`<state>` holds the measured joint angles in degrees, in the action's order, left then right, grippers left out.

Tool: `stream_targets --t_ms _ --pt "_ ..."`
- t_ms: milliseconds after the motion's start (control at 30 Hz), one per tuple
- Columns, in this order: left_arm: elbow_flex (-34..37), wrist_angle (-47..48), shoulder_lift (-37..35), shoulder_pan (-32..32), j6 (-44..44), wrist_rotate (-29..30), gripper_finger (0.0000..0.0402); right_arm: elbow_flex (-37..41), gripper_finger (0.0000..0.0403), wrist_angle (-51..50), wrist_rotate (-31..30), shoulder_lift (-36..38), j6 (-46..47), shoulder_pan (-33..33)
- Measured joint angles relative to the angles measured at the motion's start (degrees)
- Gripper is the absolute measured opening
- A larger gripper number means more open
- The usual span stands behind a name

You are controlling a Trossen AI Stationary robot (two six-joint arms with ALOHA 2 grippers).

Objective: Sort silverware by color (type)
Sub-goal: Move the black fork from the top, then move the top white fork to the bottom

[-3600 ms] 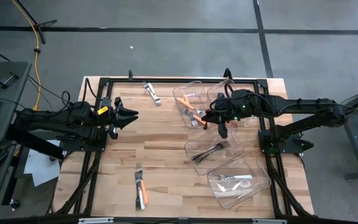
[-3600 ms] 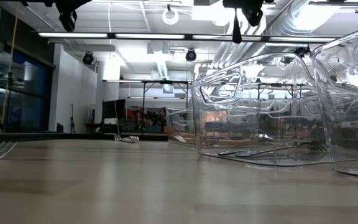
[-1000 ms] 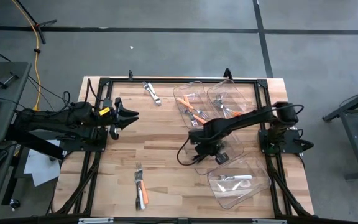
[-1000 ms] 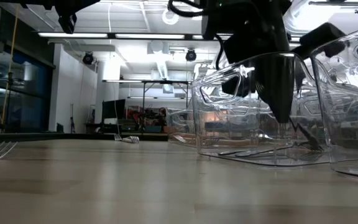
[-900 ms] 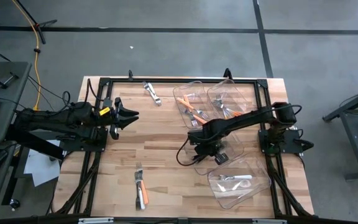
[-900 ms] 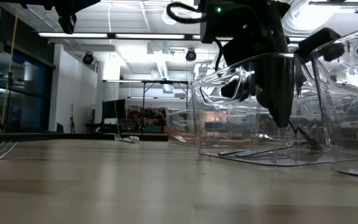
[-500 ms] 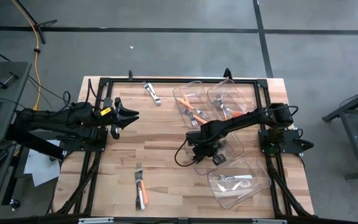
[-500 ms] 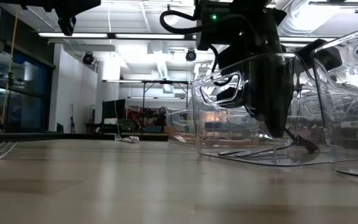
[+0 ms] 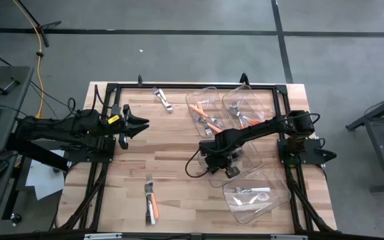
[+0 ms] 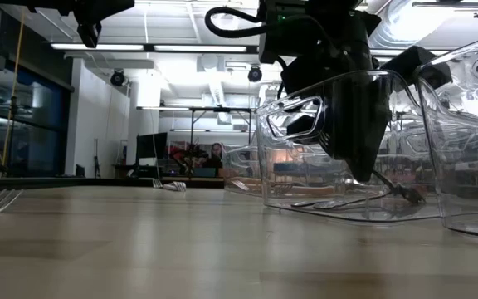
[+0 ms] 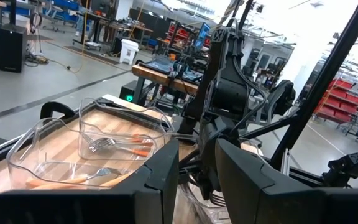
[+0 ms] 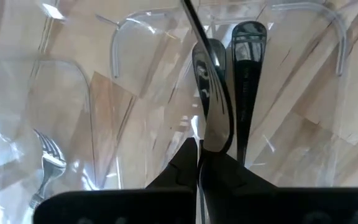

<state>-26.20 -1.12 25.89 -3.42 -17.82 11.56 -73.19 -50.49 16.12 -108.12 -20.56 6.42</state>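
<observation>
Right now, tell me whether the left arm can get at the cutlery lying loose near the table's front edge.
Probably yes. The left gripper hovers over bare wood, and nothing stands between it and the loose cutlery.

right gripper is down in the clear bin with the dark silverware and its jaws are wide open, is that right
Not quite. The right gripper is indeed down in the clear bin with the dark silverware, but its jaws are shut, not wide open. The right wrist view shows the two fingers pressed together with a thin dark metal piece pinched between them.
</observation>
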Motion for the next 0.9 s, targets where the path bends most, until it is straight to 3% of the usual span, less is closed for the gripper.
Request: stream_targets --t_ms 433,733,900 --pt "0.0 0.0 0.0 0.0 0.0 0.0 0.0095 0.0 0.0013 0.0 0.0 0.0 4.2 0.0" --pt "0.0 0.0 0.0 0.0 -0.1 0.0 0.0095 0.0 0.0127 0.0 -2.4 0.0 5.1 0.0" --pt "0.0 0.0 0.0 0.0 -0.1 0.0 0.0095 0.0 0.0171 0.0 -2.4 0.0 5.1 0.0"
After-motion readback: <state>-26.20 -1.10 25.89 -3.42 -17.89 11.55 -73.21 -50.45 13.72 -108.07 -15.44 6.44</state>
